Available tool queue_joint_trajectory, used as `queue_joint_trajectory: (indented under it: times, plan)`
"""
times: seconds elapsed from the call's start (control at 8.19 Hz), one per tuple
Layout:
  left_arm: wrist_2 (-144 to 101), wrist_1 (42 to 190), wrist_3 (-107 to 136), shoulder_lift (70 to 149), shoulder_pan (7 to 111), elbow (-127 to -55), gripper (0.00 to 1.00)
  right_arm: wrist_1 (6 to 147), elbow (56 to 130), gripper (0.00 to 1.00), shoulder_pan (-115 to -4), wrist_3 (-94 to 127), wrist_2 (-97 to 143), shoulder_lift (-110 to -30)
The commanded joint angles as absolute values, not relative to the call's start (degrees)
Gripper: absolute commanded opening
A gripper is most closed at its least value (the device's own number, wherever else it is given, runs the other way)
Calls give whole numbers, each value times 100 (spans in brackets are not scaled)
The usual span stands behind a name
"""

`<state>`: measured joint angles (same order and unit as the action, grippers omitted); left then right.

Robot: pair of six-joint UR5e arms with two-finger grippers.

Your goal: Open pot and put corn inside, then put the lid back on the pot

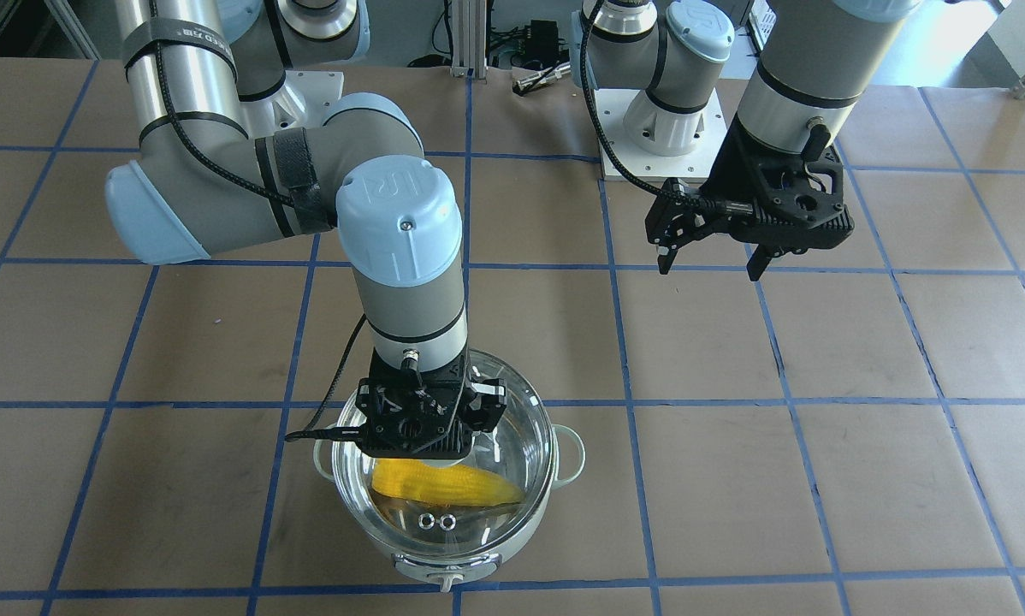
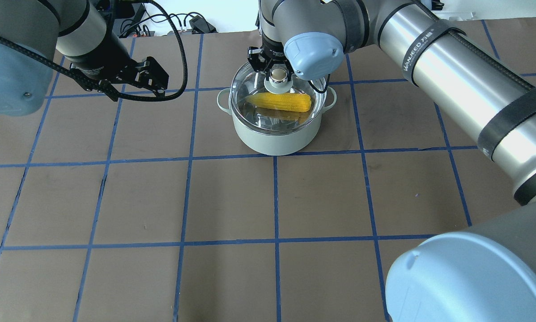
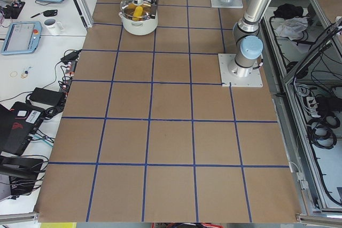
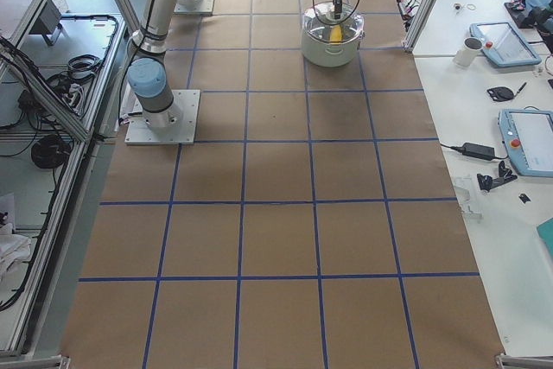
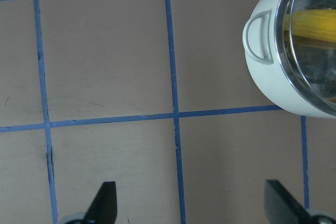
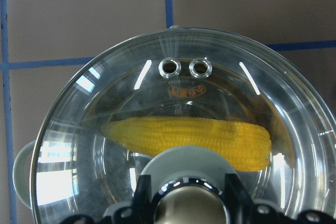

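Looking at a pale mint pot (image 2: 274, 138) parked on the brown, blue-gridded surface (image 2: 227, 201), out toward the operators' side. Got the yellow corn (image 2: 279, 102) lying flat inside, pointed end aimed at the robot's left. Easy to see straight through the clear glass lid (image 1: 512, 445) covering the pot's mouth, 2 metal vent rings (image 6: 169, 67) on the operator-facing part of the dome. Found the right jaws clenched on the lid by its knob (image 2: 277, 75), 1 finger (image 6: 140, 195) pressed against each side of it in the wrist view, arm coming straight down from above. Can't really call it fully seated vs. a hair off the rim from these shots, tbh. Spotted the left jaws released, fingertips (image 5: 107, 195) spread wide and gripping nothing, hanging above the surface off to the pot's side and well apart from it. Only catching 1 loop handle (image 5: 259, 38) plus a slice of the pot and corn in the corner of that wrist cam.
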<state>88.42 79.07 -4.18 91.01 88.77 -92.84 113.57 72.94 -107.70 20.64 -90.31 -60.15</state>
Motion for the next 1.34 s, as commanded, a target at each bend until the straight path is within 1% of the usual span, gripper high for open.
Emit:
queue_joint_trajectory:
  times: [0.0, 1.22]
  plan:
    - [8842, 7901, -413, 9105, 8877, -9316, 100, 11521, 7304, 25, -10767, 2118, -8799, -5985]
    - [8833, 7901, -422, 9123, 8877, -9316, 100, 11522, 7383, 25, -10775, 2109, -9018, -5977]
